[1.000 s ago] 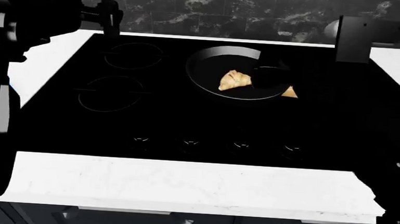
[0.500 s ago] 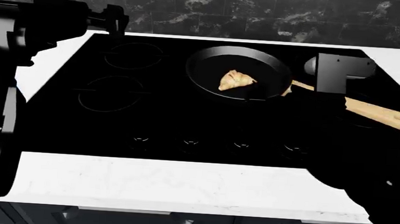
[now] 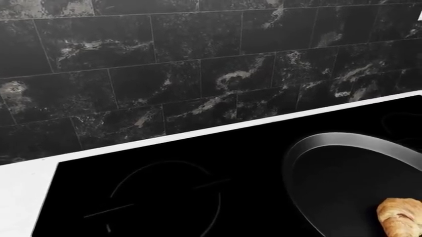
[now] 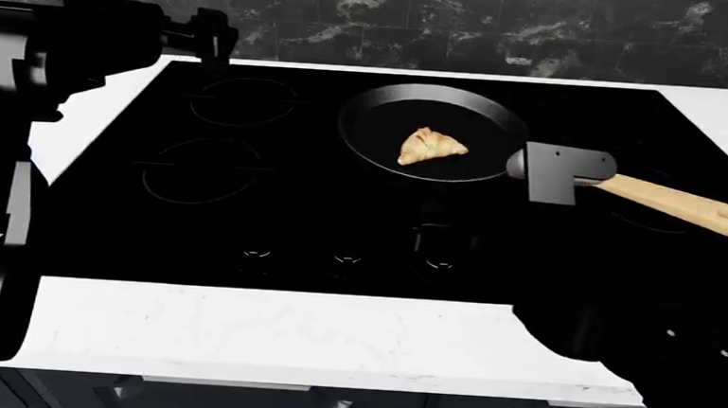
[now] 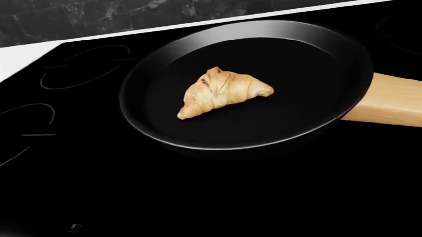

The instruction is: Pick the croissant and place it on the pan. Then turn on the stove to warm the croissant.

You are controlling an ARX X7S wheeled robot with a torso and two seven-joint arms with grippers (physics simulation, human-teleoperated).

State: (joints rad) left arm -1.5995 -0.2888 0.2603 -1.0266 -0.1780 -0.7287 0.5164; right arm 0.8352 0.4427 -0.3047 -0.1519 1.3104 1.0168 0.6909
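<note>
The golden croissant [image 4: 431, 146] [image 5: 221, 91] [image 3: 400, 217] lies inside the round black pan [image 4: 383, 106] [image 5: 329, 54] [image 3: 310, 148], touched by no gripper. The pan sits at the back middle of the glossy black stove [image 4: 288, 209], and its wooden handle [image 4: 681, 202] [image 5: 389, 98] points right. My right gripper [image 4: 436, 235] is a faint dark shape low over the stove, just behind the control row [image 4: 345, 258] and in front of the pan. Its jaws are lost against the black glass. My left gripper [image 4: 208, 31] hangs above the stove's back left corner, its jaws unclear.
White countertop [image 4: 330, 339] borders the stove in front and at both sides. A black marble tile wall [image 4: 476, 26] stands behind. Two ring burner outlines [image 4: 208, 171] mark the stove's left half. My right forearm crosses the stove's front right corner.
My right arm has drawn back from over the pan toward the front of the stove, down near the control row. The croissant stays lying in the pan. The left arm has barely moved.
</note>
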